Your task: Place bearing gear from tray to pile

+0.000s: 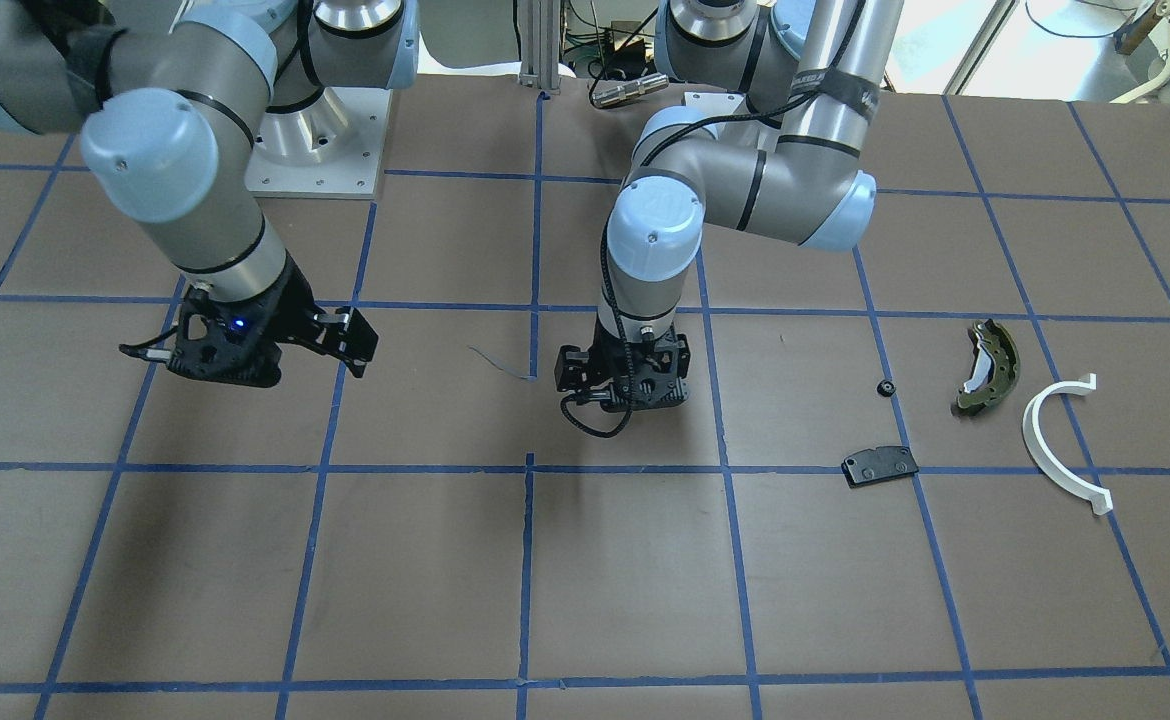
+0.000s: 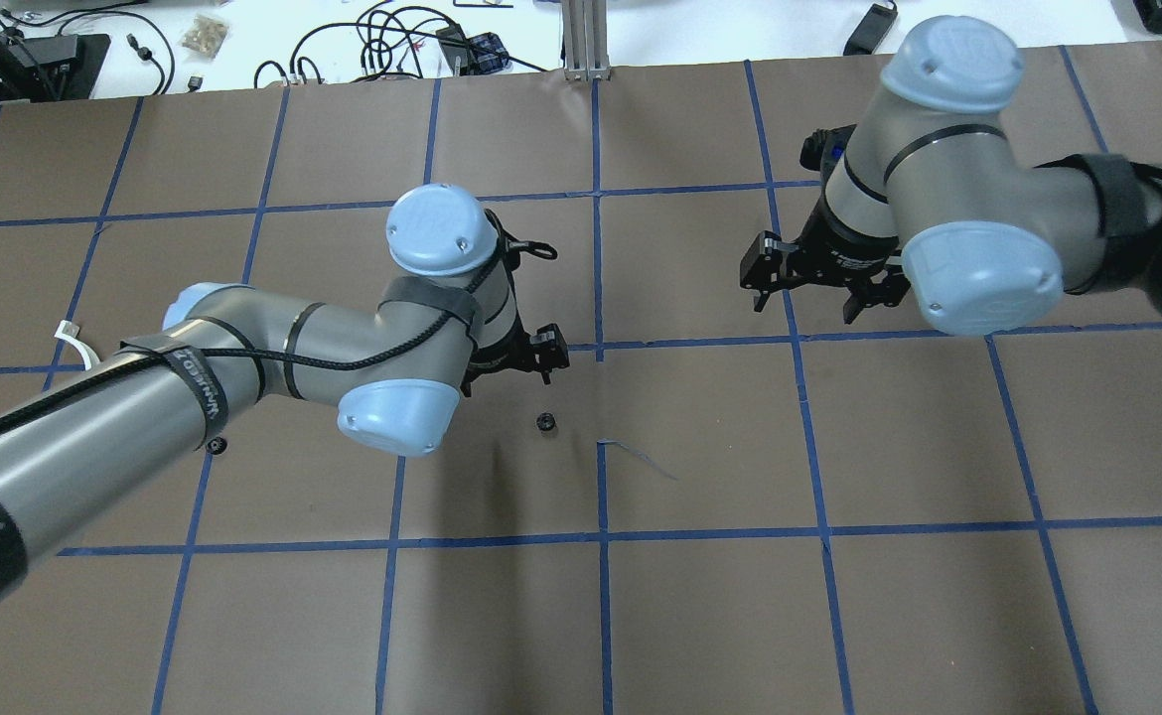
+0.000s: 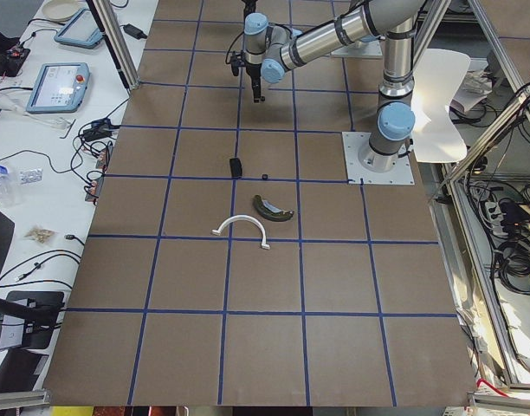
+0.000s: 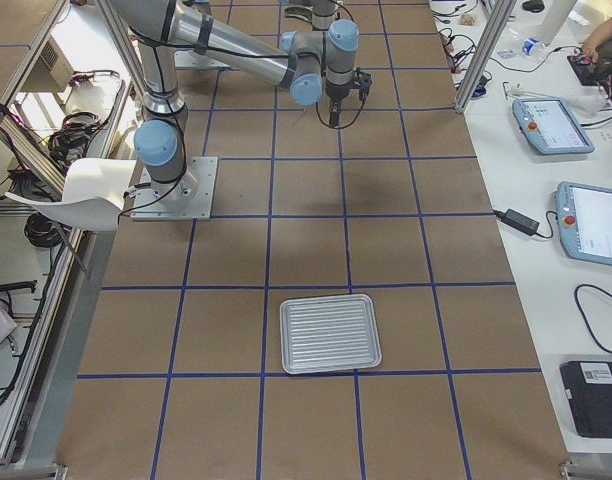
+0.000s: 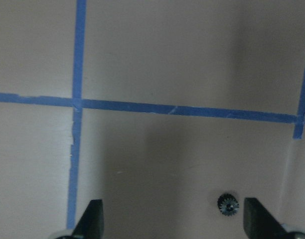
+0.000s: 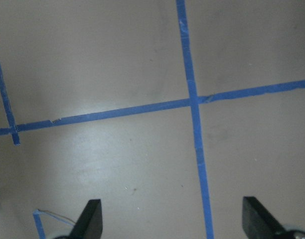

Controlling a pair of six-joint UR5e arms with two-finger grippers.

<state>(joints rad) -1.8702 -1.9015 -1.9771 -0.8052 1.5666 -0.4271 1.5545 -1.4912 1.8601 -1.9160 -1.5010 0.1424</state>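
Note:
A small black toothed gear lies on the brown table just inside the right fingertip of my left gripper, which is open and empty above it. The gear also shows in the overhead view, near the table's middle. The pile lies far to my left: an olive brake shoe, a white arc, a black plate and a second small black round part. My right gripper is open and empty over bare table. The silver tray shows only in the exterior right view, with nothing in it.
A thin loose wire or tape sliver lies on the table near the centre line. Blue tape lines grid the brown surface. The two arm bases stand at the robot's side of the table.

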